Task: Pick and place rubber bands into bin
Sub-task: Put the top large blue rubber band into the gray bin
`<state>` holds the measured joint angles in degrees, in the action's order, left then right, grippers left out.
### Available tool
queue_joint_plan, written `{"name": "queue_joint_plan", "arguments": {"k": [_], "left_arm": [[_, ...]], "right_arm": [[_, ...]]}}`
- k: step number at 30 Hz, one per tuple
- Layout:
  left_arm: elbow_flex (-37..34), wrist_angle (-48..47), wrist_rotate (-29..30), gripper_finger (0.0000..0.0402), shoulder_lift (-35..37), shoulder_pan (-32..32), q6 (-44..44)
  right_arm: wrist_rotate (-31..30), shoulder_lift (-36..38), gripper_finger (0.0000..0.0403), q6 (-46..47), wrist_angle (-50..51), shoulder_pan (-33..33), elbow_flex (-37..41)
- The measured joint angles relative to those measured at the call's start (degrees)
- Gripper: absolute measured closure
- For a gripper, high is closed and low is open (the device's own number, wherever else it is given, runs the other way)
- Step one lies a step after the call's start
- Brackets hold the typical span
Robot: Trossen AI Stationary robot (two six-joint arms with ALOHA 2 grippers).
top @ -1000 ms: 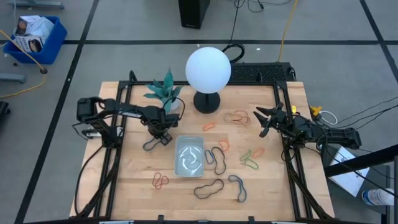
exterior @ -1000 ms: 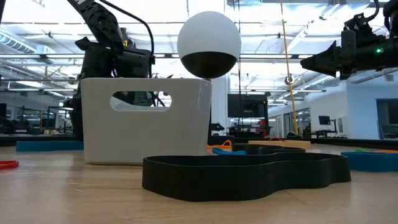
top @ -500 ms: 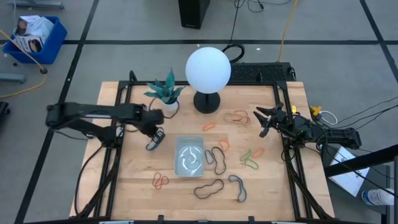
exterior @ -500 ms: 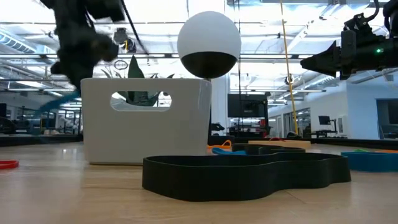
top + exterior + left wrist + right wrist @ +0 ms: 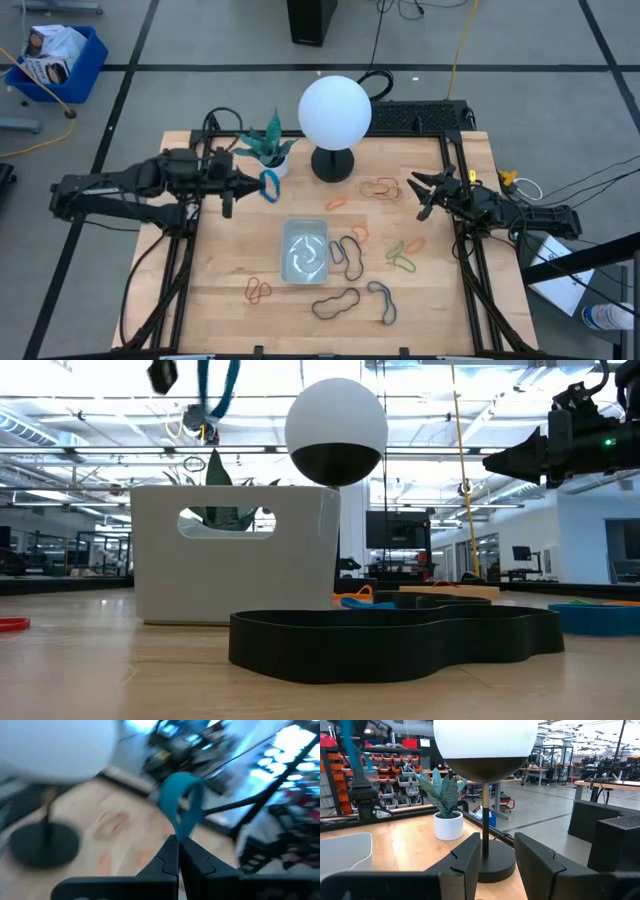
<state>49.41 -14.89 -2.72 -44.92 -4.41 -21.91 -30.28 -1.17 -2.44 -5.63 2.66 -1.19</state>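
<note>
My left gripper [image 5: 257,184] is raised over the table's left half, near the potted plant, and is shut on a blue rubber band [image 5: 270,185], which also shows in my left wrist view [image 5: 182,805] and high up in the low view [image 5: 218,385]. The white bin [image 5: 305,250] stands on the table nearer the front edge. Several rubber bands lie around it: red [image 5: 258,291], black [image 5: 336,301], grey [image 5: 383,300], green [image 5: 402,262] and orange [image 5: 336,202]. My right gripper [image 5: 425,195] waits open at the table's right side. My left gripper pinches one end of the blue band's loop [image 5: 179,834] between its two shut fingertips [image 5: 170,851]. The fingers lie about level and point toward the table's right. The band is lifted clear of the table, and its loop sticks out beyond the fingertips.
A white globe lamp [image 5: 335,110] on a black base [image 5: 333,163] and a potted plant [image 5: 265,150] stand at the far side. Black cables run along both table sides. A blue crate [image 5: 55,60] sits on the floor beyond the far left corner.
My left gripper has risen from the table beside the bin's left side and gone toward the far edge. It has tipped from pointing down to about level. The blue band, which lay on the table, has come up with it and is lifted clear.
</note>
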Motion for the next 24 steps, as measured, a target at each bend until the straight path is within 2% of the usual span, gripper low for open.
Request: {"name": "queue_joint_plan", "arguments": {"k": [5, 8, 11, 15, 18, 22, 24], "left_arm": [[0.0, 6.3, -5.9, 0.0396, -4.3, -0.1, 1.3], [1.3, 6.6, -9.5, 0.0398, -7.9, 0.1, 2.4], [5.9, 4.3, -12.2, 0.0396, -12.5, 1.0, 6.0], [16.7, -6.8, -11.7, 0.0398, -20.0, 3.8, 11.4], [25.3, -17.4, -7.3, 0.0394, -25.9, 5.8, 13.2], [34.0, -30.4, -3.3, 0.0397, -32.6, 7.9, 11.4], [36.0, -33.4, -1.4, 0.0397, -35.5, 9.0, 8.7]], "right_arm": [[0.0, 0.0, 0.0289, 0.0, 0.0, 0.0, 0.0], [0.0, 0.0, 0.0289, 0.0, 0.0, 0.0, 0.0], [0.0, 0.0, 0.0289, 0.0, 0.0, 0.0, 0.0], [0.0, 0.0, 0.0289, 0.0, 0.0, 0.0, 0.0], [0.0, 0.0, 0.0289, 0.0, 0.0, 0.0, 0.0], [0.0, 0.0, 0.0289, 0.0, 0.0, 0.0, 0.0], [0.0, 0.0, 0.0289, 0.0, 0.1, 0.0, 0.0]]}}
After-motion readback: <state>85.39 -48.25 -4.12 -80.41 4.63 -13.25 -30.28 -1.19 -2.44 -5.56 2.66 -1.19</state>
